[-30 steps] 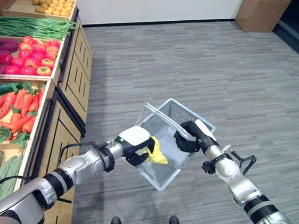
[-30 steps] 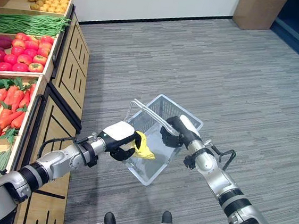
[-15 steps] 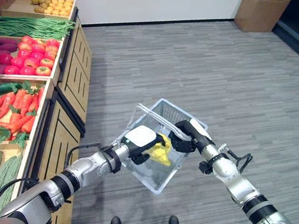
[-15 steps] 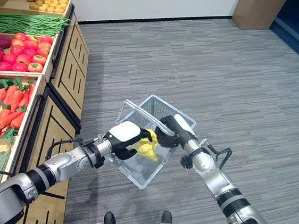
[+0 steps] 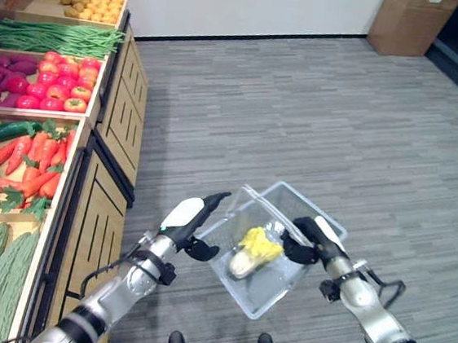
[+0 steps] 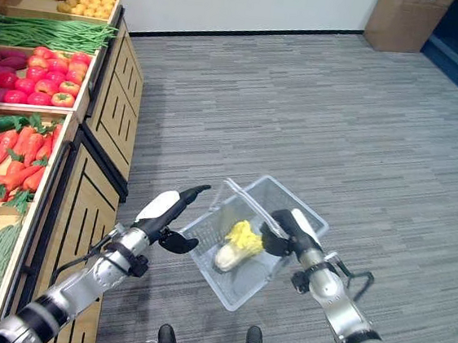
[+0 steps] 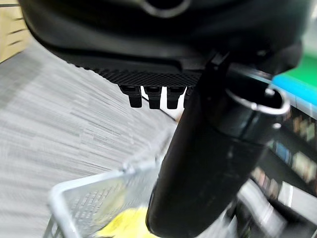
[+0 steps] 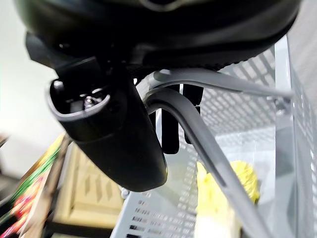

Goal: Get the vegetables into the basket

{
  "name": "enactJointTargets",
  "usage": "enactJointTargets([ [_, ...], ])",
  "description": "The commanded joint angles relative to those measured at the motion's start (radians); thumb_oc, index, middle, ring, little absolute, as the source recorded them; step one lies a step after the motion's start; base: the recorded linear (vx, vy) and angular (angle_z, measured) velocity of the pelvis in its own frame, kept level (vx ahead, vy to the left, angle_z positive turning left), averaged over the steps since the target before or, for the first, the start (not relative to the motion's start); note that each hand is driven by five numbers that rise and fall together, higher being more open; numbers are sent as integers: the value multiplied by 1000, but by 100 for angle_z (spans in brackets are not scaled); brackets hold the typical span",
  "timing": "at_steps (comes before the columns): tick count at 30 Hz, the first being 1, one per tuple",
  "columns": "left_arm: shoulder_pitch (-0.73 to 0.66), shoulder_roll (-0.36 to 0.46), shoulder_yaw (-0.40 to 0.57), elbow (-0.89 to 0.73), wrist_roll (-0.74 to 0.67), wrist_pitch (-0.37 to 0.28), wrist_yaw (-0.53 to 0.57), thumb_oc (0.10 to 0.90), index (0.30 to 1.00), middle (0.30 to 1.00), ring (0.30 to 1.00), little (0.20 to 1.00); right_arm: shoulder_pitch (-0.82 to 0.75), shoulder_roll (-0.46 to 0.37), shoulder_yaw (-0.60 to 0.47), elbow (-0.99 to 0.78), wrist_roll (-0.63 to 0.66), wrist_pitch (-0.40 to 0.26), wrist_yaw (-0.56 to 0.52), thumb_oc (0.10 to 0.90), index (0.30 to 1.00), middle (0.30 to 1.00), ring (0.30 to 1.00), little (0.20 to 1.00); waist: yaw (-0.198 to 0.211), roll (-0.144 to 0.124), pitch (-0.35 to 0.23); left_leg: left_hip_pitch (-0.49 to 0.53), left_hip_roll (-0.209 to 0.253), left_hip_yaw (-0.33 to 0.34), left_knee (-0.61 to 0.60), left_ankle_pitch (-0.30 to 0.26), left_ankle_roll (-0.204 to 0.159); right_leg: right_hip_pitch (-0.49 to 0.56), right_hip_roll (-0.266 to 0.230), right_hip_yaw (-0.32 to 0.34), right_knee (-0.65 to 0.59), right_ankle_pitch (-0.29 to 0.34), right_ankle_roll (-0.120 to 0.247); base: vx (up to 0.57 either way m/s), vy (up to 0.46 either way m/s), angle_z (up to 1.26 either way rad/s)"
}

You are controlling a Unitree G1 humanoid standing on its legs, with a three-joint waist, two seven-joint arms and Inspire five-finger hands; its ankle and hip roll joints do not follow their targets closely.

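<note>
The right hand (image 6: 287,230) is curled round the grey handles (image 8: 198,124) of the plastic basket (image 6: 205,243), gripping them at the basket's 3 o'clock rim and carrying it above the grey floor (image 6: 318,107); in the right wrist view the handle bars pass between its thumb and fingers. The left hand (image 6: 166,206) hangs just outside the basket's 9 o'clock side with its fingers stretched straight toward 1 o'clock and the thumb standing apart below them, holding nothing. Inside the basket lies the yellow leafy vegetable (image 6: 238,242), its pale stem end toward 7 o'clock, resting on the mesh bottom. Out at 9 to 11 o'clock stands the wooden produce stand (image 5: 107,118), its bins holding carrots (image 5: 29,163), cucumbers (image 5: 4,130), red tomatoes (image 5: 49,91), green beans (image 5: 55,37) and potatoes (image 5: 90,8). A cardboard box (image 5: 408,22) stands at 1 o'clock by the wall.
</note>
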Motion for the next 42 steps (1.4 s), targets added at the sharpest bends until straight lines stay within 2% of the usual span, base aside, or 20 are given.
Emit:
enactJointTargets([
  [1,-55,50,77,-27,-215,-66,-51,900,1000,1000,1000,1000,-124,-18,-144,-47,-19,-100,-109,400,300,300,300,300,18,-29,-64,55,6,-79,2,-86,-48,33,-12,-45,5,-88,35,0,0,0],
  [6,114,52,198,-17,-397,-33,-152,900,1000,1000,1000,1000,-40,-28,-244,37,-55,-80,-123,400,300,300,300,300,31,-27,-54,49,4,-94,3,-83,-45,35,-15,-56,5,-87,35,-3,-1,6],
  [10,183,47,244,34,-387,-11,-175,900,1000,1000,1000,1000,-4,-23,-275,103,-63,-71,-125,400,300,300,300,300,35,-26,-50,45,3,-99,3,-81,-44,35,-17,-60,5,-86,35,-12,3,7],
  [11,217,50,259,156,-228,1,-160,900,1000,1000,1000,1000,39,-4,-299,180,-66,-66,-125,400,300,300,300,300,38,-26,-47,41,2,-102,5,-81,-44,33,-18,-62,5,-85,35,-13,-2,4],
  [12,215,48,256,160,-225,-1,-157,900,1000,1000,1000,1000,38,-4,-299,182,-66,-68,-125,400,300,300,300,300,38,-26,-47,41,2,-102,5,-81,-44,33,-18,-62,5,-86,35,0,0,0],
  [13,204,49,248,274,-19,7,-101,900,1000,1000,1000,1000,57,23,-312,229,-71,-74,-151,400,300,300,300,300,37,-24,-44,38,1,-103,5,-81,-44,31,-19,-64,5,-86,36,0,0,0],
  [16,192,-37,224,533,141,58,-22,900,1000,1000,1000,1000,97,62,-312,329,-88,-77,-192,400,300,300,300,300,36,-22,-42,34,-1,-102,5,-81,-44,23,-21,-64,5,-84,39,-11,3,1],
  [17,188,-41,221,541,144,55,-17,900,1000,1000,1000,1000,97,62,-312,329,-90,-77,-194,400,300,300,300,300,36,-21,-43,34,-1,-102,5,-81,-45,22,-21,-64,5,-84,39,0,0,0],
  [18,181,-96,235,657,131,85,3,900,1000,1000,1000,1000,107,80,-310,384,-86,-74,-204,400,300,300,300,300,34,-22,-43,33,-1,-100,6,-80,-44,19,-21,-61,5,-82,38,0,0,0],
  [19,177,-99,234,664,132,82,7,900,1000,1000,1000,1000,104,78,-309,386,-86,-75,-204,400,300,300,300,300,33,-20,-43,33,-1,-99,6,-80,-44,19,-21,-60,5,-82,38,-30,7,-1],
  [20,151,-166,255,816,83,115,29,900,1000,1000,1000,1000,111,97,-299,437,-74,-63,-206,400,300,300,300,300,26,-22,-42,34,-1,-96,6,-79,-44,17,-19,-56,5,-79,36,-27,5,-3],
  [21,138,-191,268,880,66,131,39,900,1000,1000,1000,1000,111,107,-298,468,-59,-59,-206,400,300,300,300,300,24,-22,-43,33,0,-94,5,-78,-43,15,-19,-54,5,-79,35,-35,10,-3],
  [25,91,-258,291,1091,45,172,83,900,1000,1000,1000,1000,98,146,-294,572,6,-55,-213,400,300,300,300,300,14,-23,-44,32,0,-85,2,-76,-44,6,-18,-47,5,-75,32,-21,4,-5],
  [35,63,-322,294,1205,23,209,116,900,1000,1000,1000,1000,87,185,-249,721,54,-43,-204,400,300,300,300,300,6,-25,-36,30,8,-77,2,-74,-49,-1,-8,-38,5,-75,25,-1,-14,-6],
  [37,56,-337,324,1221,-46,216,128,900,1000,1000,1000,1000,81,195,-238,763,60,-35,-202,400,300,300,300,300,6,-26,-30,27,13,-77,2,-70,-52,-4,-3,-40,5,-77,22,2,-40,0],
  [42,31,-357,324,1227,-121,217,135,900,1000,1000,1000,1000,63,208,-205,796,55,-19,-200,400,300,300,300,300,5,-21,-6,18,32,-81,2,-53,-62,-18,11,-40,22,-88,11,-9,-88,0],
])
